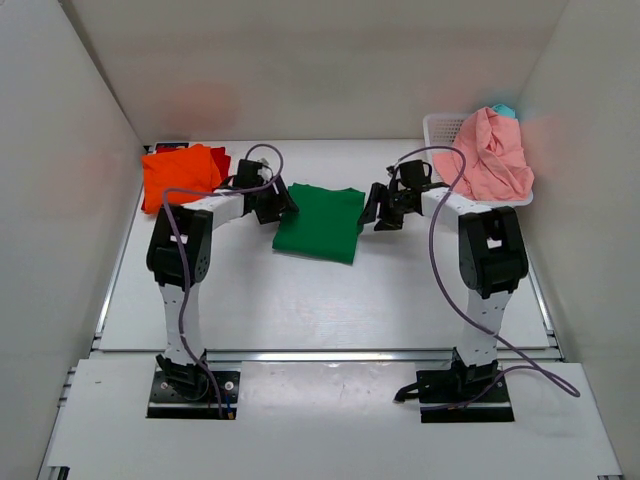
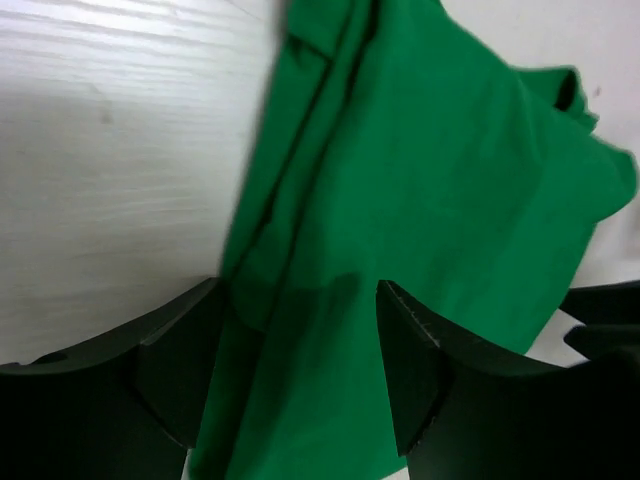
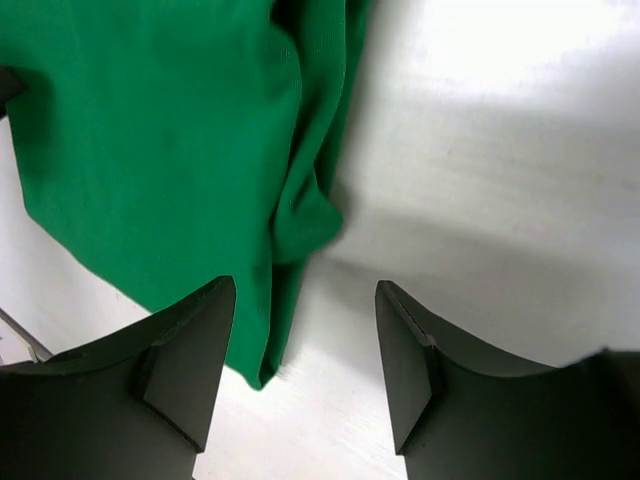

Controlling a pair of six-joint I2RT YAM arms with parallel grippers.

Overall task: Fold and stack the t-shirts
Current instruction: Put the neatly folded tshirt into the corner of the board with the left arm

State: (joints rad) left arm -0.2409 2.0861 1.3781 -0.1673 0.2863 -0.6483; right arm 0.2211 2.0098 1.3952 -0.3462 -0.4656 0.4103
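The dark green t-shirt (image 1: 320,222) lies folded flat in the middle of the table. My left gripper (image 1: 275,205) is at its left edge and is open; in the left wrist view (image 2: 300,380) the green cloth (image 2: 430,180) lies between and under the spread fingers. My right gripper (image 1: 378,210) is open at the shirt's right edge; in the right wrist view (image 3: 305,370) the green edge (image 3: 150,150) lies by the left finger, with bare table between the fingers. The bright orange t-shirt (image 1: 180,175) lies folded at the back left, with the red t-shirt (image 1: 222,160) showing beside it. The salmon pink t-shirt (image 1: 492,155) is heaped on the basket.
A white lattice basket (image 1: 440,125) stands at the back right with something teal (image 1: 505,109) behind the pink cloth. White walls close in the table on the left, back and right. Purple cables loop from both arms.
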